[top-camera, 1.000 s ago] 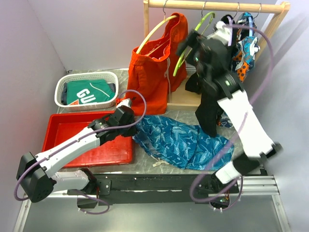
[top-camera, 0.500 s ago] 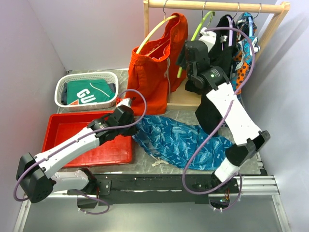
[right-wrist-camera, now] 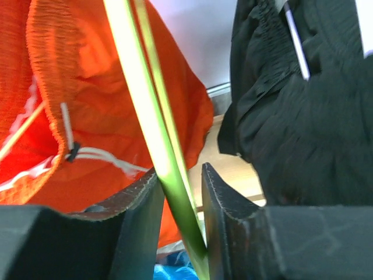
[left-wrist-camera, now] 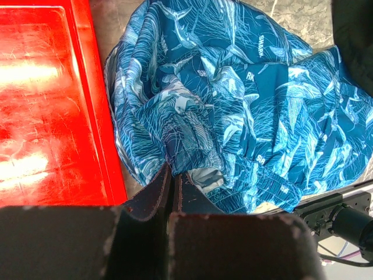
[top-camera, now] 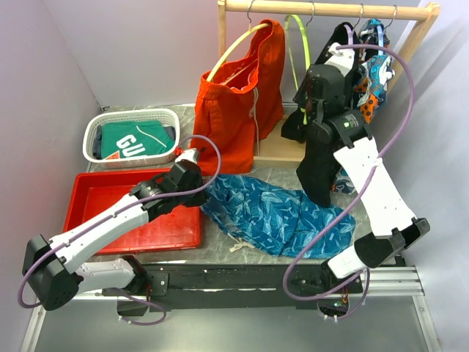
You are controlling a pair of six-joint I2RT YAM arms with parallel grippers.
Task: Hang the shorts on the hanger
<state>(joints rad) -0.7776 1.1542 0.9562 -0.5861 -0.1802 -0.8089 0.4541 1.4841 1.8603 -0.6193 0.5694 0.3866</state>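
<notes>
The shorts (top-camera: 271, 213), blue and teal, lie crumpled on the table in front of the rack; the left wrist view shows them (left-wrist-camera: 233, 105) filling the middle and right of the frame. My left gripper (top-camera: 204, 187) is shut at their left edge, and the fabric bunches at its tips (left-wrist-camera: 173, 174). The lime-green hanger (top-camera: 294, 44) hangs from the wooden rail between the orange and black garments. My right gripper (top-camera: 304, 92) is raised to it. In the right wrist view the hanger's bar (right-wrist-camera: 145, 111) runs between the fingers of that gripper (right-wrist-camera: 179, 175), whose jaws stand narrowly apart around it.
Orange-red shorts (top-camera: 238, 110) hang on a yellow hanger (top-camera: 231, 51) left of the green one. A black garment (top-camera: 322, 161) and a patterned one (top-camera: 374, 73) hang to the right on the rail (top-camera: 330, 9). A red tray (top-camera: 95, 194) and a white basket (top-camera: 132, 117) stand at the left.
My right gripper has shifted right along the rack and its jaws have narrowed around the green hanger, which has swung from tilted to edge-on. The left arm has stayed put.
</notes>
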